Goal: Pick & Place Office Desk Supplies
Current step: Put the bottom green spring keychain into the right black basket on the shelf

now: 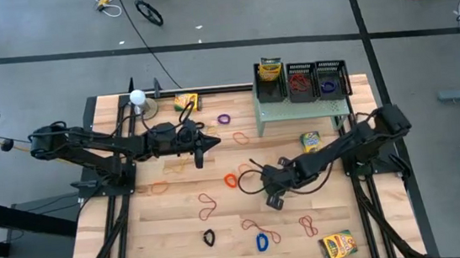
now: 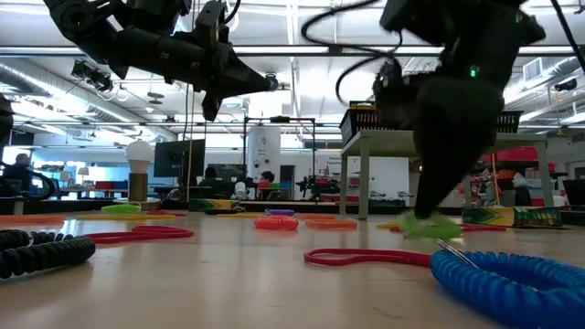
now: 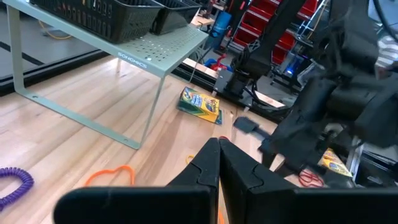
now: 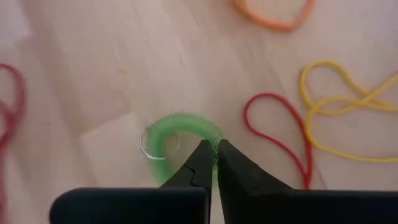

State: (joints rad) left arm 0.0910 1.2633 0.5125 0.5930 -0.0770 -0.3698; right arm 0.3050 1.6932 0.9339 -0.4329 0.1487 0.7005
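Observation:
A green coiled band loop (image 4: 177,134) lies on the wooden table, and my right gripper (image 4: 214,152) stands over it, shut on its rim; the low view shows the green loop (image 2: 430,227) under the fingers. In the high view my right gripper (image 1: 272,199) hides the loop. My left gripper (image 1: 201,157) hovers shut and empty above the table's middle left; its shut fingertips (image 3: 219,146) point toward the right arm. Crayon boxes (image 1: 310,142) (image 1: 338,244) (image 1: 187,102) lie flat on the table. Black mesh trays (image 1: 300,82) stand on the shelf. My right gripper pinches the green loop's rim (image 4: 208,138) between its two fingertips, on the side of the ring nearest the gripper. The fingers come steeply from above, slanting down. The rest of the ring lies flat on the tabletop.
A pale green shelf (image 1: 296,110) stands at the far right. A white ball on a stand (image 1: 137,96) is at the far left. Loose bands lie about: orange (image 1: 231,180), purple (image 1: 224,118), blue (image 1: 263,242), black (image 1: 209,238), red (image 4: 280,134), yellow (image 4: 342,118).

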